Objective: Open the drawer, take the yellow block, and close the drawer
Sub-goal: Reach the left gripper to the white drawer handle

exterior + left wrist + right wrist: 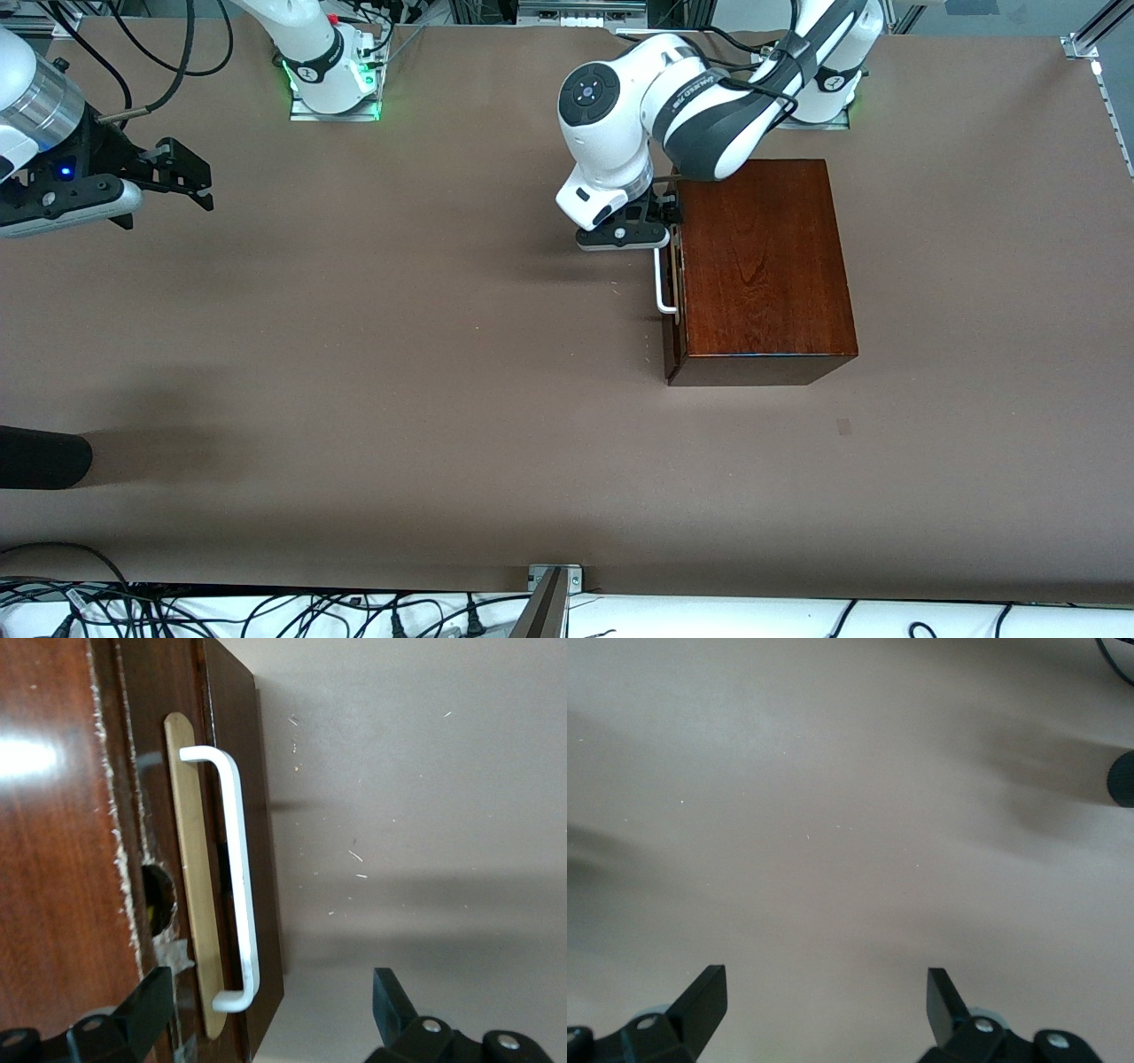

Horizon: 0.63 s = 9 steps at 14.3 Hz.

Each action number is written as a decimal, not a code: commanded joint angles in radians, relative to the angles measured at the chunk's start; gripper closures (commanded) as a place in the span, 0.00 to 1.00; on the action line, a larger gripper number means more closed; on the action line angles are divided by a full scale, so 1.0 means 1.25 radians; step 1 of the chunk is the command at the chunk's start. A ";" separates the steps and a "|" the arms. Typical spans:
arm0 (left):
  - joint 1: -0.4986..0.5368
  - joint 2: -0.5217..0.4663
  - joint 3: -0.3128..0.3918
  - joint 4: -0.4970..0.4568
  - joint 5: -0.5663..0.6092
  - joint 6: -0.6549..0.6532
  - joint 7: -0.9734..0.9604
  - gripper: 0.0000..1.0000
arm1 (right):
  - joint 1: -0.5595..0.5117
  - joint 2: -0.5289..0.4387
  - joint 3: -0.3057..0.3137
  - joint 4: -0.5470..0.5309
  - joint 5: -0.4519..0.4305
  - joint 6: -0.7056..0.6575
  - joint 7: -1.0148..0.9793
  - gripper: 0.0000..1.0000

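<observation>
The mahogany box (764,266) stands toward the left arm's end of the table. Its drawer front (673,292) looks shut and carries the white bar handle (661,282). My left gripper (657,221) is well above the table at the end of the handle nearest the robots' bases. In the left wrist view it (266,1005) is open, with that end of the handle (241,895) between its fingers (146,1001) and touching neither. The drawer front (257,815) and box top (53,868) show there. The yellow block is hidden. My right gripper (190,177) waits open and empty in the air (828,997) over bare table.
A dark rounded object (40,456) lies at the right arm's end of the table, nearer the front camera; it also shows in the right wrist view (1123,780). A pale strip (190,877) lies on the drawer front under the handle. Cables run along the table's near edge.
</observation>
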<state>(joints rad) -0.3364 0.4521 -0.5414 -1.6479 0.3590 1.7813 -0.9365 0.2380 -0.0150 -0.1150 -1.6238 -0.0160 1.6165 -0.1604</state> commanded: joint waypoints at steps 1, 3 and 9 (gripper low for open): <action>-0.023 0.026 0.000 0.006 0.055 0.022 -0.036 0.00 | 0.002 0.003 0.000 0.015 -0.002 -0.008 0.010 0.00; -0.025 0.033 0.001 0.005 0.060 0.024 -0.048 0.00 | 0.002 0.003 0.000 0.015 -0.002 -0.010 0.010 0.00; -0.023 0.051 0.002 -0.005 0.103 0.049 -0.050 0.00 | 0.002 0.003 0.000 0.015 -0.002 -0.010 0.010 0.00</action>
<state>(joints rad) -0.3629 0.5059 -0.5399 -1.6486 0.4571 1.8242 -0.9802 0.2380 -0.0151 -0.1150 -1.6237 -0.0160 1.6165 -0.1603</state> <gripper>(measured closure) 0.000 0.000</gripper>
